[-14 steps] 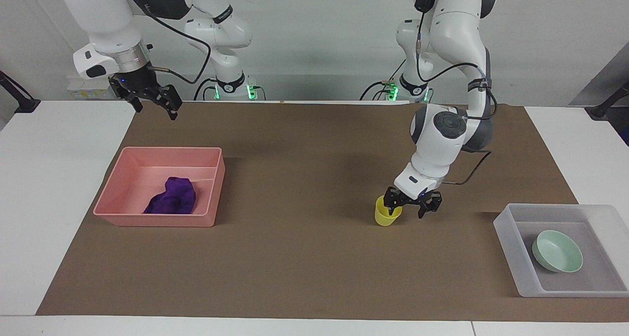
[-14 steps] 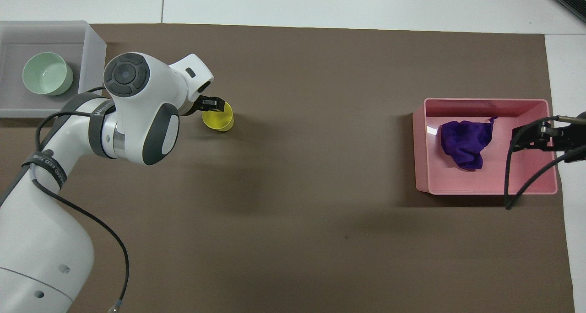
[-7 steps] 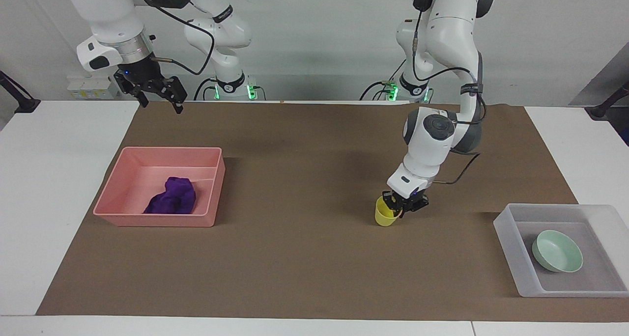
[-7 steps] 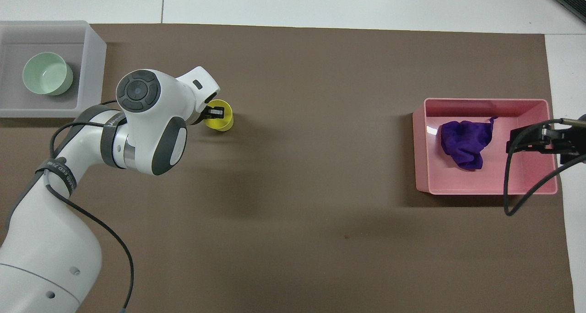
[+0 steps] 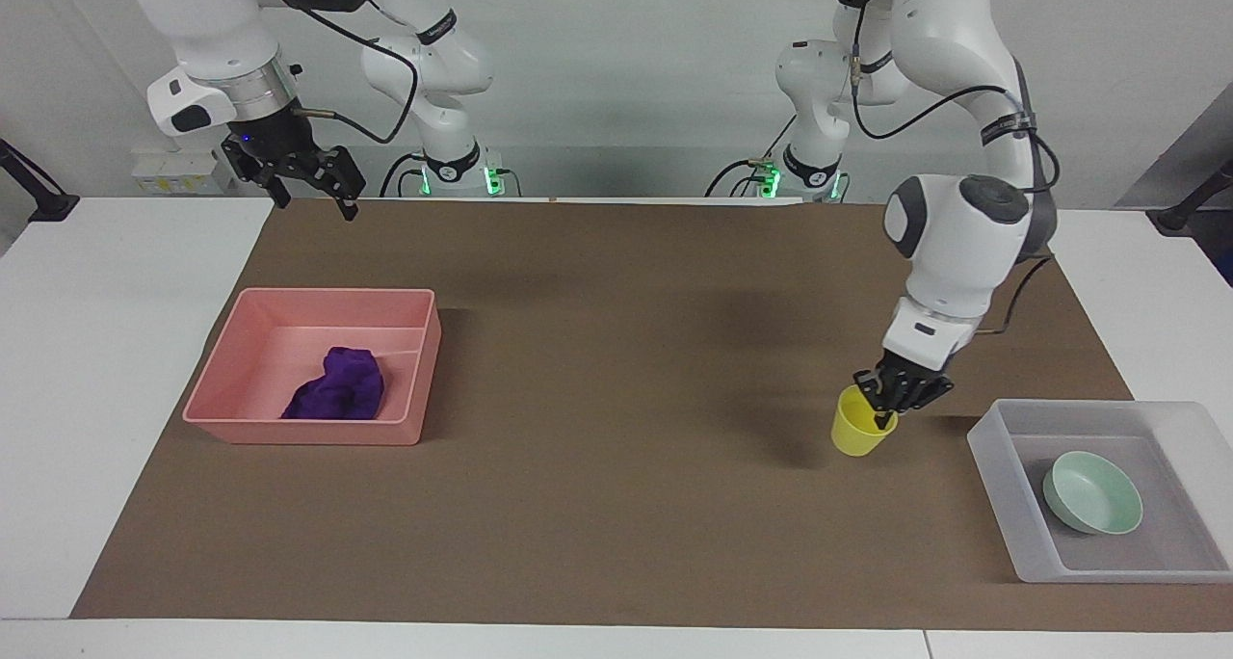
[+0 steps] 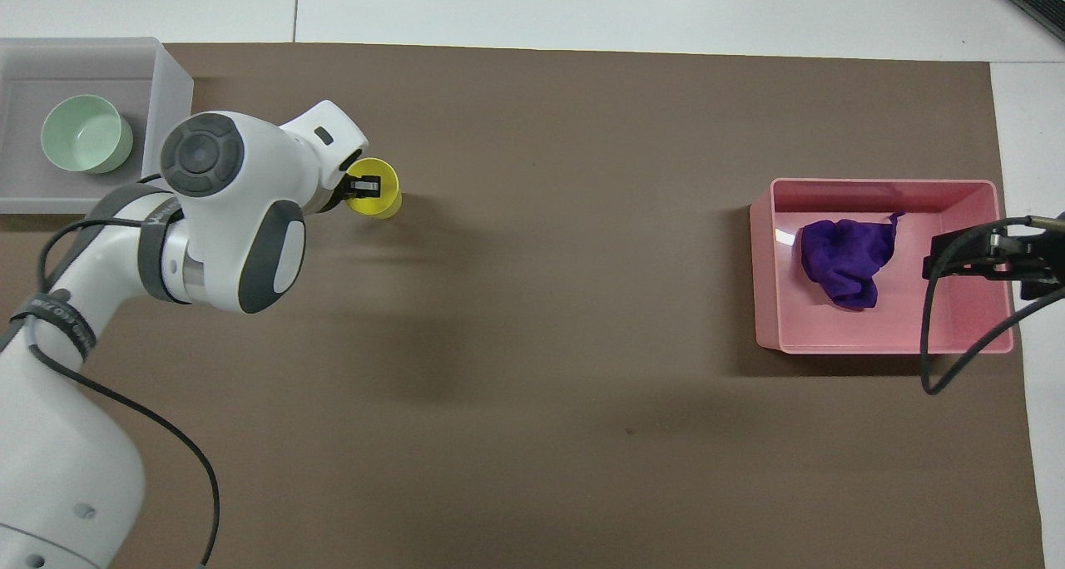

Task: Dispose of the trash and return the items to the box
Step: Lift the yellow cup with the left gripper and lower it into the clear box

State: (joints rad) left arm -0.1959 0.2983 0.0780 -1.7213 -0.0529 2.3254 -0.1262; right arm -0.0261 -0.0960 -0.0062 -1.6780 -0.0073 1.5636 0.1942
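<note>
My left gripper [image 5: 884, 410] [image 6: 364, 189] is shut on the rim of the yellow cup [image 5: 856, 428] [image 6: 374, 205] and holds it just above the brown mat, beside the translucent box [image 5: 994, 457] [image 6: 170, 95]. The mint-green bowl [image 5: 1092, 491] [image 6: 86, 133] lies inside that box. The purple trash [image 5: 337, 386] [image 6: 846, 251] rests in the pink tub [image 5: 241, 351] [image 6: 882, 344] at the right arm's end. My right gripper [image 5: 310, 189] [image 6: 965, 257] hangs open, high above the tub.
A brown mat [image 5: 597, 466] covers most of the white table. The left arm's elbow and forearm [image 6: 225, 211] hide part of the mat next to the box in the overhead view.
My left gripper closed on the yellow cup's rim, lifted it and carried it toward the box. The right gripper rose slightly.
</note>
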